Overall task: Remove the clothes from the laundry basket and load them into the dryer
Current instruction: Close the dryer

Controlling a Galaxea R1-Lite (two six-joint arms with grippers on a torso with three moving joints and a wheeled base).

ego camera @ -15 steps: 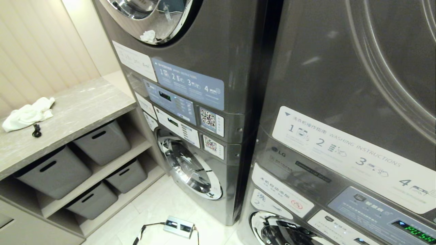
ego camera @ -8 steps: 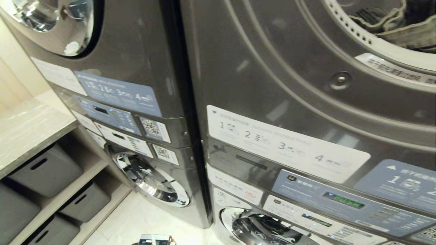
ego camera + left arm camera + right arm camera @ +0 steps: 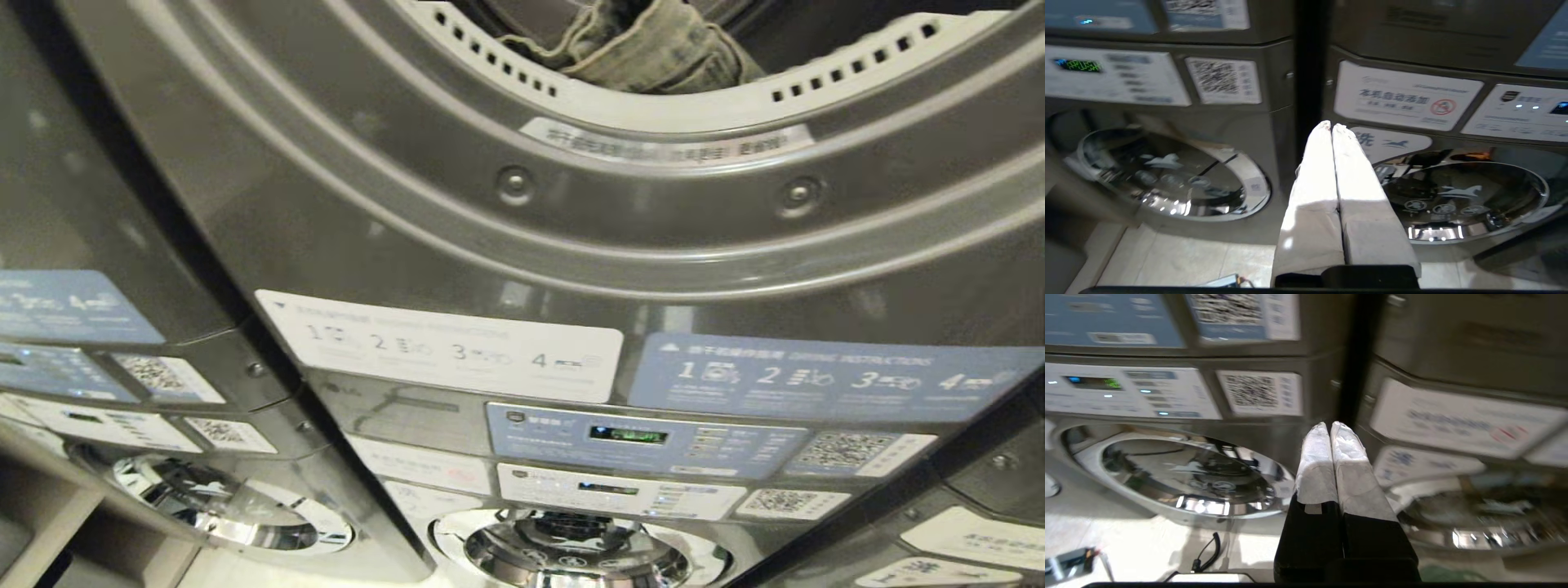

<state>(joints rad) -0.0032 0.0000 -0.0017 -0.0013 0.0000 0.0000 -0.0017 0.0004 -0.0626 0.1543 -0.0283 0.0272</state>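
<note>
Clothes: a crumpled, faded olive-grey garment [image 3: 645,49] lay inside the open drum, at the top of the head view, resting just behind the lower lip of the opening.
Dryer: the upper machine of the stack straight ahead; its perforated pale rim [image 3: 678,106] curved under the garment, with the grey front panel below it.
Laundry basket: in none of the views, so which way it lay from either gripper could not be told.
Left gripper [image 3: 1332,128]: cloth-wrapped fingers pressed together, holding nothing; low down, pointing at the dark seam between two stacks, level with the chrome washer doors [image 3: 1461,200].
Right gripper [image 3: 1329,426]: fingers likewise closed tight and empty; at the same low level, before a seam between machines.
Key relation: the drum opening stood well above both grippers; neither arm looked clearly nearer to it, and neither showed in the head view.
Surroundings: instruction stickers [image 3: 441,347], a lit control panel [image 3: 637,437], QR labels, and a cable [image 3: 1208,555] on the pale floor.
Obstacles: probably none at the drum mouth itself; with no clothing in hand, the basket had to be found first.
</note>
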